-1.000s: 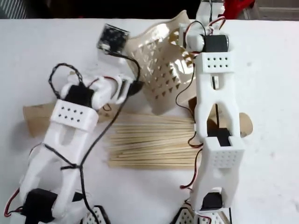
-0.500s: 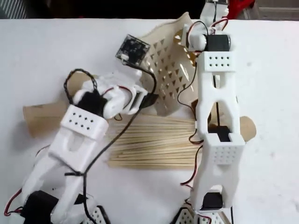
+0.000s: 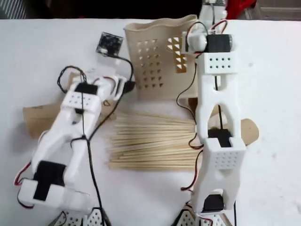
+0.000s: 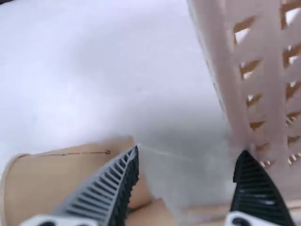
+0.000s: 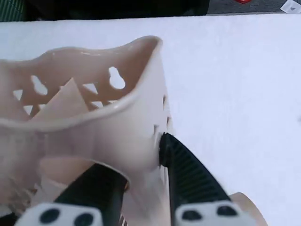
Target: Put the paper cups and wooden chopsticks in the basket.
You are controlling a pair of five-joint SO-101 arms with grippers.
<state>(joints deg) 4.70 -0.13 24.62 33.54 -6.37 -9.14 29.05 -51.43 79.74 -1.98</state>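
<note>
The cream basket (image 3: 153,59) with triangular holes lies on its side at the back of the table. My right gripper (image 3: 189,44) is shut on the basket's right wall (image 5: 136,117), one finger inside and one outside. Something tan (image 5: 61,101) lies inside the basket. My left gripper (image 3: 126,85) is open just left of the basket, and in the left wrist view (image 4: 183,188) nothing sits between its fingers. A paper cup (image 3: 37,120) lies on its side under the left arm. Another paper cup (image 3: 250,130) lies beneath the right arm. The wooden chopsticks (image 3: 150,143) form a loose pile between the arms.
A small black camera board (image 3: 109,44) on a cable hangs over the table left of the basket. Bare white table (image 3: 56,52) stretches at the back left and on the far right. The arms' bases stand at the near edge.
The basket has gone from lying slanted to lying straight with my right gripper still on its wall. The left arm has pulled back to the left, away from the basket.
</note>
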